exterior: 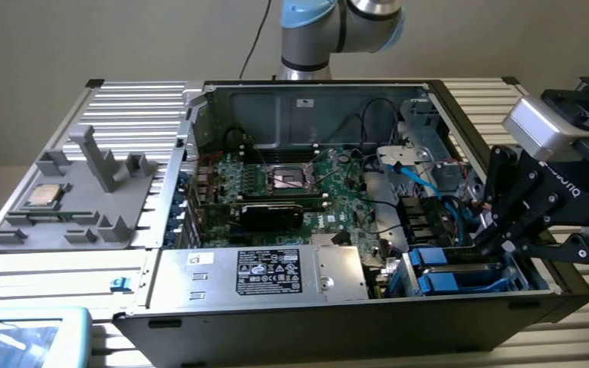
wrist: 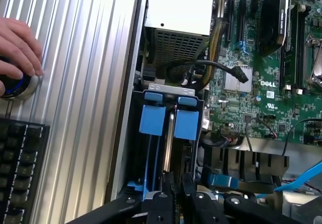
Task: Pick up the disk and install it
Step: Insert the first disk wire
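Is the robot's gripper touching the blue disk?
Cannot tell. In the wrist view the gripper sits right by the disk, but its dark body hides where they would meet.

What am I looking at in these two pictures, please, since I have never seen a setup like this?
The exterior view shows a robot arm reaching over an opened computer case on a ribbed metal table. The wrist view looks down from a camera on the arm, past its gripper. The gripper hangs over two blue disk carriers standing in the drive bay; whether it grips one I cannot tell. A grey tray beside the case carries a processor chip. A person's hand rests on a round button.
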`<state>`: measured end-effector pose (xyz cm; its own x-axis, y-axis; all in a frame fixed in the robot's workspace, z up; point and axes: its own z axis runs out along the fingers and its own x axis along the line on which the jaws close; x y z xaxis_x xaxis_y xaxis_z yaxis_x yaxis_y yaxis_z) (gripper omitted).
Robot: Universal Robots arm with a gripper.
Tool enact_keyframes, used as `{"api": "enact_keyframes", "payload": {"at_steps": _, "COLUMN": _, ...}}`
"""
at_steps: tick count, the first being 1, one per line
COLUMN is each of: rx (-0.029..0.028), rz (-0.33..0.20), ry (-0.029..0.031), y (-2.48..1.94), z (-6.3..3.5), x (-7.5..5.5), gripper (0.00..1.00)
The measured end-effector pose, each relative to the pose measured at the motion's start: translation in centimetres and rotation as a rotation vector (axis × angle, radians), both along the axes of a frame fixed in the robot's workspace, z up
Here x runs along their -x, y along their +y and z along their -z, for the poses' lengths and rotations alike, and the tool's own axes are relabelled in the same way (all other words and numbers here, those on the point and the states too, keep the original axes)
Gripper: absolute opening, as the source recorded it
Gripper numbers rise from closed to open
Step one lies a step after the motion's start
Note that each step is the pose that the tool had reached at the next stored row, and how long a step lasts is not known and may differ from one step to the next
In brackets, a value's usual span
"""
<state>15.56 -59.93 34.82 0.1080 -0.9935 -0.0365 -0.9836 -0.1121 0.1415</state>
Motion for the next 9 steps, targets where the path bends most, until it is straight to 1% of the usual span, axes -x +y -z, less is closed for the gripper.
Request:
{"api": "enact_keyframes", "payload": {"at_steps": 1, "rx": 0.0059, "rz": 0.000, "ry": -0.0025, "y": 0.17, "z": 0.00, "x": 0.1, "gripper": 0.17}}
{"api": "enact_keyframes", "payload": {"at_steps": 2, "rx": 0.0101, "rz": 0.000, "ry": -0.0053, "y": 0.35, "z": -0.01, "x": 0.1, "gripper": 0.17}}
{"api": "enact_keyframes", "payload": {"at_steps": 3, "rx": 0.0123, "rz": 0.000, "ry": -0.0089, "y": 0.55, "z": 0.00, "x": 0.2, "gripper": 0.17}}
{"api": "enact_keyframes", "payload": {"at_steps": 4, "rx": 0.0131, "rz": 0.000, "ry": -0.0129, "y": 0.76, "z": 0.00, "x": 0.3, "gripper": 0.17}}
{"api": "enact_keyframes", "payload": {"at_steps": 6, "rx": 0.0139, "rz": 0.000, "ry": -0.0198, "y": 1.05, "z": 0.06, "x": 0.6, "gripper": 0.17}}
{"api": "enact_keyframes", "payload": {"at_steps": 7, "rx": 0.0148, "rz": 0.000, "ry": -0.0222, "y": 1.15, "z": 0.12, "x": 0.7, "gripper": 0.17}}
{"api": "enact_keyframes", "payload": {"at_steps": 9, "rx": 0.0187, "rz": 0.000, "ry": -0.0263, "y": 1.30, "z": 0.27, "x": 1.1, "gripper": 0.17}}
